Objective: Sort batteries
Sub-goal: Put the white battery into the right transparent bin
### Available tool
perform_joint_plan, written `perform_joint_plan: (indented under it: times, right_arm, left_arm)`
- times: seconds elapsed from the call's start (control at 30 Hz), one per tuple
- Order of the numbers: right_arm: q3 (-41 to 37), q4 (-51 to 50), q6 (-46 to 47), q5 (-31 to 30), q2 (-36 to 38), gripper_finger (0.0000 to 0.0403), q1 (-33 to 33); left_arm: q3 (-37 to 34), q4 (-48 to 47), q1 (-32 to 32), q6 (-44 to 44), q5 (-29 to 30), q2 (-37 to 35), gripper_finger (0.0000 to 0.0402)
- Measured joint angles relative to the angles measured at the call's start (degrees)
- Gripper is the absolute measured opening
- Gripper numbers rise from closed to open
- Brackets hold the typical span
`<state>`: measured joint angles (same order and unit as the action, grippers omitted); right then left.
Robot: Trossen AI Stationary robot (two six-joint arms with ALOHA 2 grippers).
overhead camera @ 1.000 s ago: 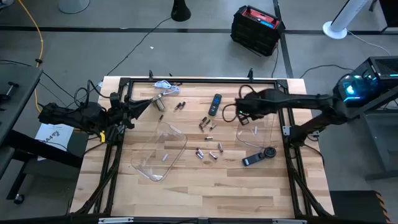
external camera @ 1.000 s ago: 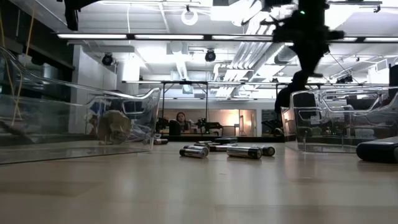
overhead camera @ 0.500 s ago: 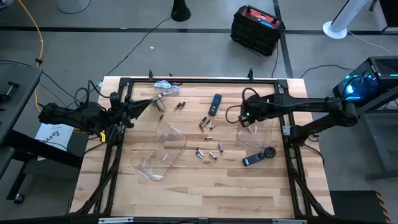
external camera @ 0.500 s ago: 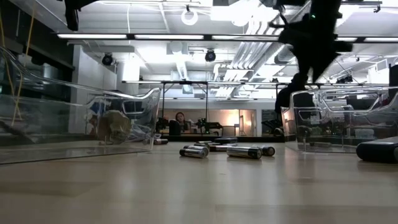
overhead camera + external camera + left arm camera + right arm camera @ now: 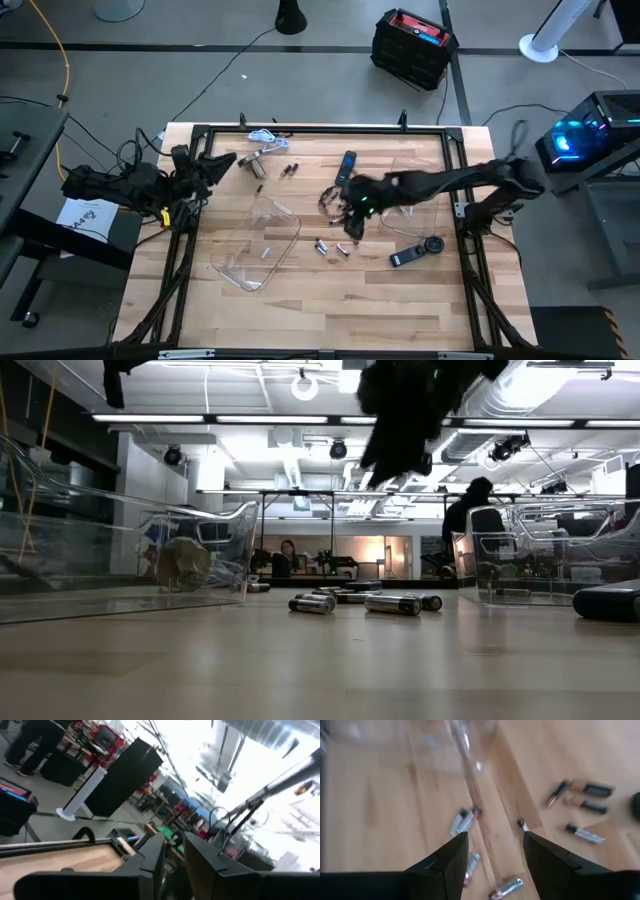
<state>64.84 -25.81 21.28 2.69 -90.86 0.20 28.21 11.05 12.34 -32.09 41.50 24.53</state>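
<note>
Several small batteries lie flat on the wooden table's middle (image 5: 322, 245) (image 5: 290, 170), with others (image 5: 470, 862) (image 5: 506, 887) (image 5: 585, 835) in the right wrist view and a row (image 5: 392, 604) in the low view. My right gripper (image 5: 338, 208) (image 5: 495, 842) hangs open above this scatter, touching nothing. One battery (image 5: 265, 252) lies inside the left clear bin (image 5: 250, 262). My left gripper (image 5: 222, 163) (image 5: 174, 852) waits at the table's left edge, tipped upward toward the room. Its fingers are a narrow gap apart and hold nothing.
A second clear bin (image 5: 425, 205) stands right of the scatter, under my right arm. A black remote (image 5: 347, 165) lies at the far middle and a black device (image 5: 415, 252) at the near right. A silver cylinder with white cable (image 5: 258, 150) lies at the far left.
My right gripper has swung from above the right clear bin toward the table's left and a little nearer. It now hangs over the loose batteries in the middle. The batteries on the table have not moved.
</note>
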Motion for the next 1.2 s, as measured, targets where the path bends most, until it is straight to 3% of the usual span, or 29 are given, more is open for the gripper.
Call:
perform_joint_plan:
  times: [0.23,0.5,0.67,0.77,0.87,0.9,1.0,1.2]
  right_arm:
    - [-0.1,1.9,-8.5,-1.8,-11.3,0.0184,-0.3]
    - [-0.1,8.4,-20.1,-4.8,-17.6,0.0184,-0.4]
    - [0.0,8.5,-20.8,-7.1,-20.0,0.0173,-0.4]
    - [0.1,8.3,-18.3,-7.2,-20.2,0.0126,-0.3]
    - [0.8,5.1,-13.4,-7.0,-19.8,0.0035,-0.3]
    - [1.3,3.3,-12.6,-6.8,-19.4,0.0021,-0.5]
    - [3.0,-3.0,-11.2,-7.3,-17.2,0.0020,-0.5]
    - [7.0,-11.5,-8.4,-13.4,-5.4,0.0010,-0.5]
  left_arm:
    - [0.0,-1.4,0.0,0.8,-0.4,0.1,0.0065]
    - [0.0,-4.0,0.0,0.4,-0.4,0.1,0.0065]
    - [0.0,-5.6,0.0,-0.7,-0.4,0.1,0.0065]
    - [0.0,-6.4,0.0,-0.7,-0.3,0.1,0.0065]
    - [0.0,-6.4,0.0,-0.7,0.5,0.1,0.0065]
    - [0.0,-6.4,0.0,-0.7,0.9,0.1,0.0065]
    - [0.0,-6.0,0.0,-0.7,2.2,0.1,0.0065]
    - [0.0,-3.1,0.0,0.8,4.2,0.3,0.0065]
